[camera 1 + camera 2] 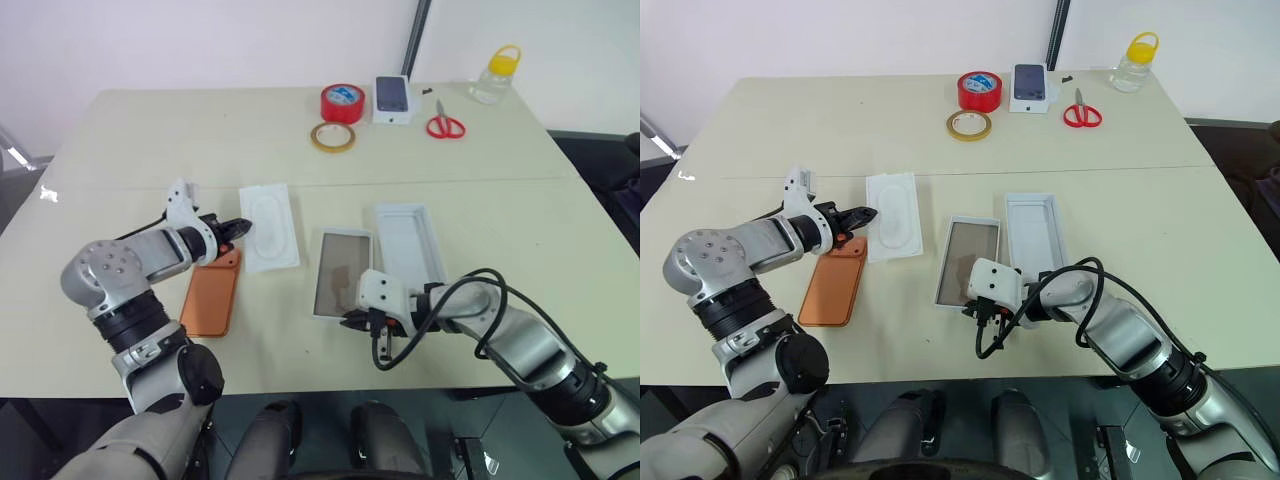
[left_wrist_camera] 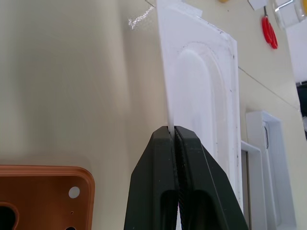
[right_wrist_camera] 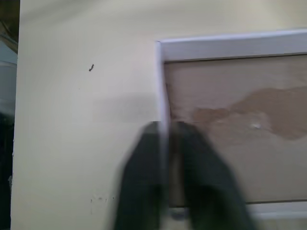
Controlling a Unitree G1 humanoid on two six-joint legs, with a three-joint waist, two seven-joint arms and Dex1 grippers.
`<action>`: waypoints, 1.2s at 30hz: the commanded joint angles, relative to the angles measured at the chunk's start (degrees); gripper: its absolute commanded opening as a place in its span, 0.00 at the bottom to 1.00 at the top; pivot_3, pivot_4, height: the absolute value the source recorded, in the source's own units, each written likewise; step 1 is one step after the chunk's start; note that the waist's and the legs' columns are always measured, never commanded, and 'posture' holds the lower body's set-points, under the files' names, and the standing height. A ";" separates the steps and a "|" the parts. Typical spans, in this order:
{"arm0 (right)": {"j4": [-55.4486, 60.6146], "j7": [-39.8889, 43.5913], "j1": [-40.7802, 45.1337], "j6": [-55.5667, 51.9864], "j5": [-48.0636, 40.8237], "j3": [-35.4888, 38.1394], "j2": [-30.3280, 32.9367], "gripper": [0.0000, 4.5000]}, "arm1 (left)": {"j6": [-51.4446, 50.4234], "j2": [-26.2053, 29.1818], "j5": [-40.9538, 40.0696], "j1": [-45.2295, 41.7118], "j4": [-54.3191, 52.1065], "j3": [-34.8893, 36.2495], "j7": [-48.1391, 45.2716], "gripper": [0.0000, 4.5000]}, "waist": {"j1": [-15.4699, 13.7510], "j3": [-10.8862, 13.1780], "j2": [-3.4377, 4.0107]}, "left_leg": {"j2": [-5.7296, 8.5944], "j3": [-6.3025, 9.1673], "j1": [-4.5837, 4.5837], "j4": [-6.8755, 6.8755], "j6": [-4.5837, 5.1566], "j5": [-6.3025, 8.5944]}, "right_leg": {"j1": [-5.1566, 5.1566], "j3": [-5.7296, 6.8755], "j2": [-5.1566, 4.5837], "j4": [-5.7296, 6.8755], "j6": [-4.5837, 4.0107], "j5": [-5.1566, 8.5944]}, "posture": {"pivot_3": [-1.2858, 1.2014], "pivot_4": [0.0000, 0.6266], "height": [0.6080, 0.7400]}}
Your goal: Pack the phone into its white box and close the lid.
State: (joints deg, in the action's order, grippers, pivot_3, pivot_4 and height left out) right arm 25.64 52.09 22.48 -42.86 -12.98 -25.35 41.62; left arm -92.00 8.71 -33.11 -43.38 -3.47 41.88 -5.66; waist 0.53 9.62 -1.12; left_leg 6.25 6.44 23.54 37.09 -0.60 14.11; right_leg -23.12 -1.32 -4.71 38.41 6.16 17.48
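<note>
Phone (image 1: 211,297): slim, copper-orange, round-cornered

- A wide, pale cream table (image 1: 150,130) carries everything, with a thin seam running across its middle.
- A flat white insert with an oval recess (image 1: 269,226) lies near the table's centre, slightly toward nine o'clock.
- A red roll of tape (image 1: 341,102) sits toward twelve o'clock at the far edge.
- A thin tan ring of tape (image 1: 332,137) lies just at seven o'clock of the red roll.
- A dark-screened phone on a small white box (image 1: 393,98) rests at three o'clock of the red roll.
- Red-handled scissors (image 1: 444,122) lie at four o'clock of that small box.
- A clear jar with a yellow lid and handle (image 1: 495,74) stands toward one o'clock, at the far corner.
</note>
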 commanded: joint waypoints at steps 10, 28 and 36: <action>-14.73 3.76 13.94 20.56 13.07 -7.43 -7.40 0.01 | 0.90 0.68 -0.57 -5.64 0.61 4.98 -0.55 0.00 | 0.25 0.01 -0.04 | -0.02 0.00 0.00 -0.01 -0.07 -0.02 | -0.06 0.01 0.04 0.05 0.00 0.00 | 0.52 0.24 1.00; -11.69 5.23 7.91 18.41 8.25 8.73 -3.13 0.78 | -0.50 -6.80 0.41 -2.36 -1.59 -1.86 3.30 0.00 | 0.28 0.01 -0.04 | -0.02 0.03 0.01 0.01 -0.07 -0.01 | -0.01 0.02 0.04 0.03 0.01 -0.01 | 0.52 0.24 1.00; -12.03 3.26 6.86 17.87 8.88 11.27 -2.45 0.78 | -0.50 -9.23 0.74 -0.31 -2.52 -6.77 4.67 0.00 | 0.27 0.01 -0.04 | -0.03 0.00 0.01 -0.01 -0.07 -0.02 | -0.06 -0.01 0.05 0.09 0.01 -0.01 | 0.52 0.24 1.00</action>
State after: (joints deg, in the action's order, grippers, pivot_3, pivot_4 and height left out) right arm 11.59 55.79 29.02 -25.28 -3.62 -15.41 39.31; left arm -92.00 -0.64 -32.34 -43.71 -3.68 35.86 -1.00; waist 0.81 9.63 -1.16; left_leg 6.22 6.44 23.54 37.09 -0.68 14.09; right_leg -23.18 -1.34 -4.66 38.50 6.16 17.47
